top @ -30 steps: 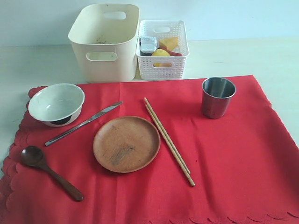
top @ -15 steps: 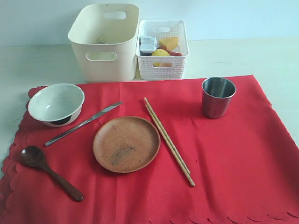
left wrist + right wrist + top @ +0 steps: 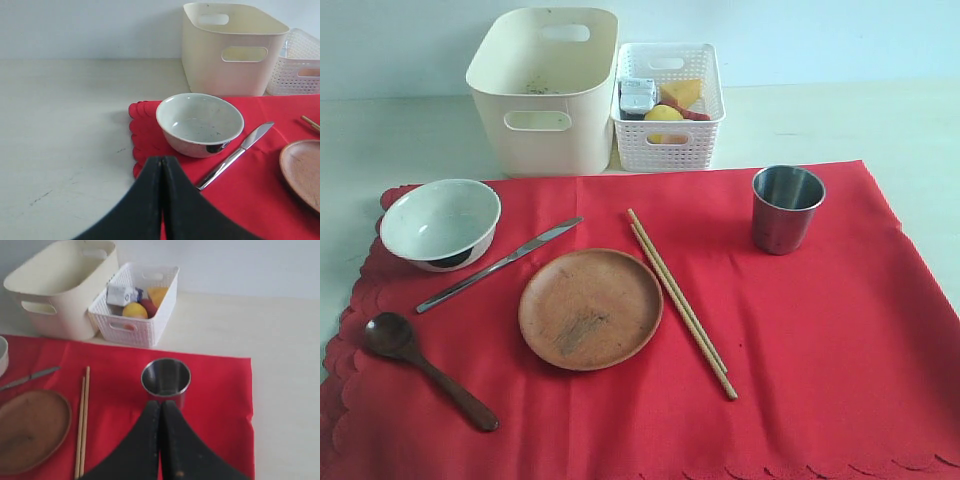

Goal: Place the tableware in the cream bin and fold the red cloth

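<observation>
My left pincer (image 3: 162,161) and right pincer (image 3: 160,405) are fully closed and empty. The steel cup (image 3: 166,377) and white bowl (image 3: 200,123) stand on the red cloth (image 3: 820,340). The cream bin (image 3: 545,90) stands beside the cloth's edge. Hazard: descending with jaws closed would topple the cup or shove the bowl.

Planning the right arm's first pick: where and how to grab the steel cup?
I'd take the steel cup by its rim from above, fingers straddling the wall: it stands upright, mouth open, apparently empty, nothing close by on the red cloth. The right gripper is nearest.
</observation>
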Motion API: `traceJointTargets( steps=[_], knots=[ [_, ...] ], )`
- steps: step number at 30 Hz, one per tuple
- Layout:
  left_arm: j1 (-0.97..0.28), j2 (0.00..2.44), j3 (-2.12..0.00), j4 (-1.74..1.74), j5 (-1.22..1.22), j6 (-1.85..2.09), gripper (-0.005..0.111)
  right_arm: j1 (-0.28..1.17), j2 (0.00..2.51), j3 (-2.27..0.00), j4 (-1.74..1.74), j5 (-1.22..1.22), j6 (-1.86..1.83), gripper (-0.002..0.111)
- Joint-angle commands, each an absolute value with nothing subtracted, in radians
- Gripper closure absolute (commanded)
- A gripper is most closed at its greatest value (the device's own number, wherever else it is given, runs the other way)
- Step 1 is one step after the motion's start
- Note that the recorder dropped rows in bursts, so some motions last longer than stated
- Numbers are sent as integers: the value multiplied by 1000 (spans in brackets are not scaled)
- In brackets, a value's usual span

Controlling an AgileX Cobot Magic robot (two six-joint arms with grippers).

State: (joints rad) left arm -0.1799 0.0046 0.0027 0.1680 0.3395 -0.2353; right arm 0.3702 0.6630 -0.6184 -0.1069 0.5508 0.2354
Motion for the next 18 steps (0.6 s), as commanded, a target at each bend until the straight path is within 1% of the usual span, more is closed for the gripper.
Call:
traceJointTargets(
  steps=[1, 10, 12, 13, 14, 15, 16, 18],
  knots=[
    [-186, 0, 0, 171, 328, -239, 105, 366, 764, -612, -106, 598, 228, 108],
    [-186, 0, 0, 171, 328, -239, 105, 366, 1021, -671, -41, 663, 237, 108],
    [-186, 0, 0, 171, 328, -239, 105, 366, 1075, -702, -51, 664, 236, 106],
    [-186, 0, 0, 171, 328, -239, 105, 366, 1102, -721, -61, 671, 236, 103],
    [-186, 0, 0, 171, 328, -239, 105, 366, 1150, -763, -66, 687, 236, 97],
    [-186, 0, 0, 171, 328, -239, 105, 366, 1168, -783, -68, 687, 228, 94],
    [-186, 0, 0, 171, 328, -239, 105, 366, 1203, -819, -71, 687, 228, 89],
    [-186, 0, 0, 171, 328, -239, 105, 366, 1237, -860, -71, 687, 208, 83]
  ],
)
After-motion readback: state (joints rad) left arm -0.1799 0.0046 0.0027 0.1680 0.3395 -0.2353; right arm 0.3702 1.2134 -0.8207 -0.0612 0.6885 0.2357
